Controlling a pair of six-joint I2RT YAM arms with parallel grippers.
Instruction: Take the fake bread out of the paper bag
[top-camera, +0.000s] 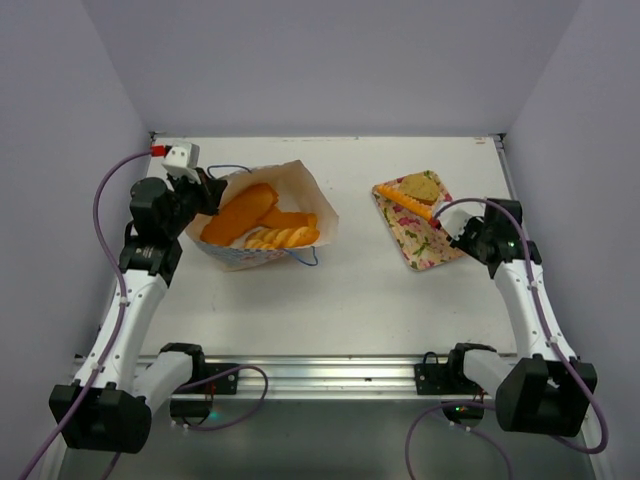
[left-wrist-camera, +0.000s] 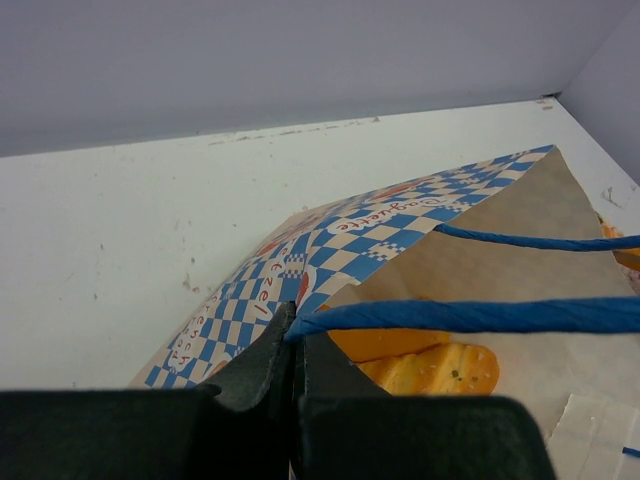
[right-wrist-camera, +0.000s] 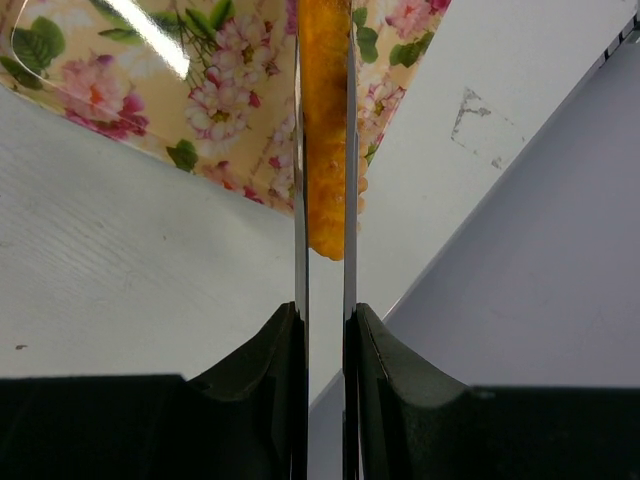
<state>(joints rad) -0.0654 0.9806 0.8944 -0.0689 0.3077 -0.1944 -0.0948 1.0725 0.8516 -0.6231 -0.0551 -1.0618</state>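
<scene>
The paper bag (top-camera: 290, 185) stands open at the left, with several golden loaves (top-camera: 240, 213) inside. My left gripper (top-camera: 210, 190) is shut on the bag's blue cord handle (left-wrist-camera: 470, 315) at the bag's rim; the left wrist view shows my left gripper (left-wrist-camera: 293, 325), the checkered band (left-wrist-camera: 300, 260) and a ridged loaf (left-wrist-camera: 435, 368) inside. My right gripper (top-camera: 438, 214) is shut on a long orange bread stick (top-camera: 405, 202) over the pink floral tray (top-camera: 425, 245). In the right wrist view my right gripper (right-wrist-camera: 325, 100) clamps the stick (right-wrist-camera: 325, 150). A round tan bun (top-camera: 420, 186) lies on the tray.
The tray's floral rim (right-wrist-camera: 200, 100) lies well below the right fingers. The right wall (right-wrist-camera: 520, 300) and the table's right edge are near the right arm. The back wall (left-wrist-camera: 300, 60) rises behind the bag. A second blue handle (top-camera: 300, 258) hangs at the bag's front.
</scene>
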